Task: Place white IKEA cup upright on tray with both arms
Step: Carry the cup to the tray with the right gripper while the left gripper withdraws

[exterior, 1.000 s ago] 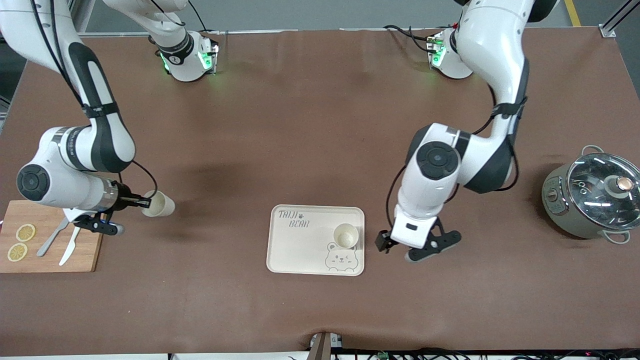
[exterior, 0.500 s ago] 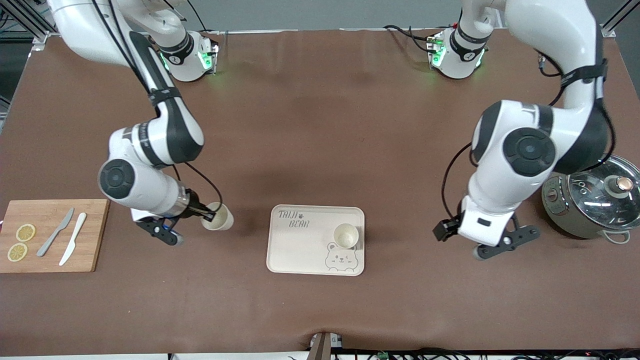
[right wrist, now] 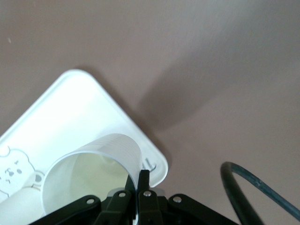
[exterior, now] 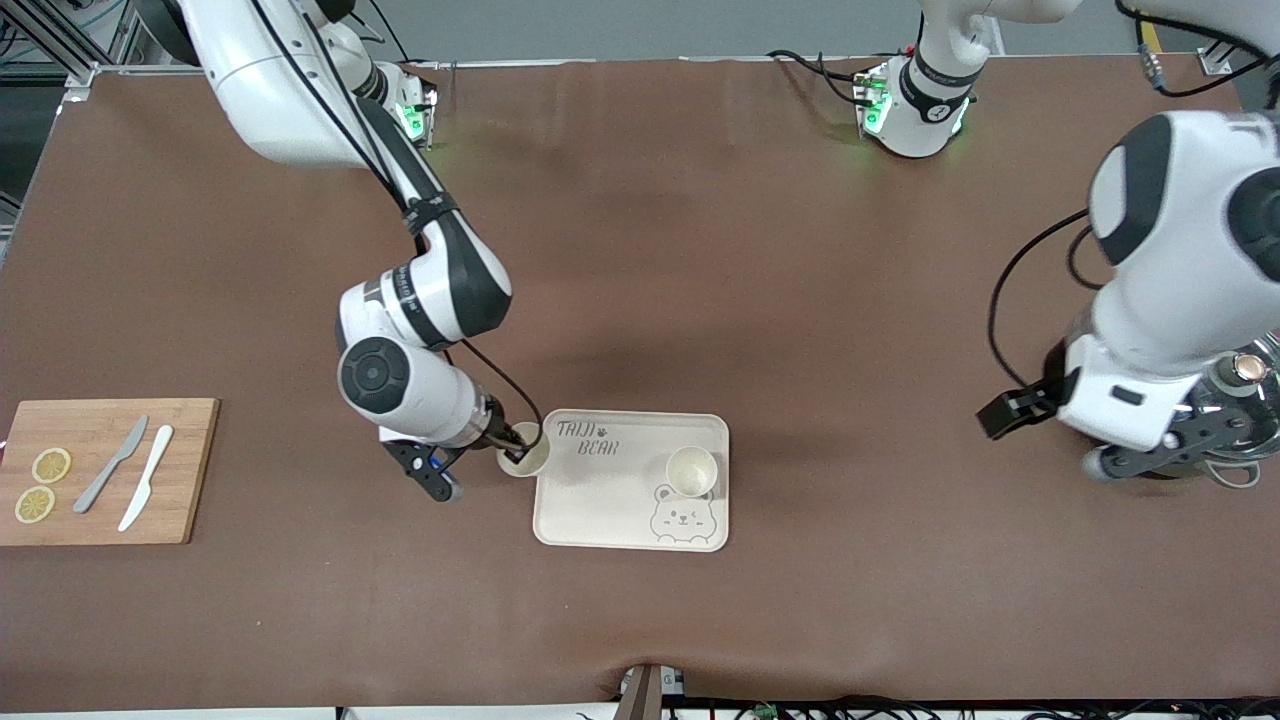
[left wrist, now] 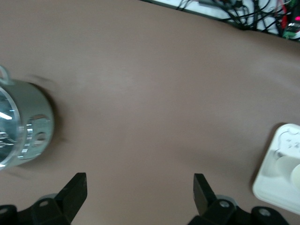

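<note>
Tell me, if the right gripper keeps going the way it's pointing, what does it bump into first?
Probably the tray. The right gripper, shut on the carried cup, points toward the tray's edge, with the cup leading. The standing cup lies farther along. Height is hard to judge.

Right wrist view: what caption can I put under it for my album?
The right claw pinches a white cup by its rim over a corner of the bear tray.

Front cam is looking down steeply from high across the counter (exterior: 640, 250), facing both bases. Wrist cams are looking down closer; all are sharing the tray (exterior: 600, 500) (left wrist: 276, 183) (right wrist: 70, 117).
</note>
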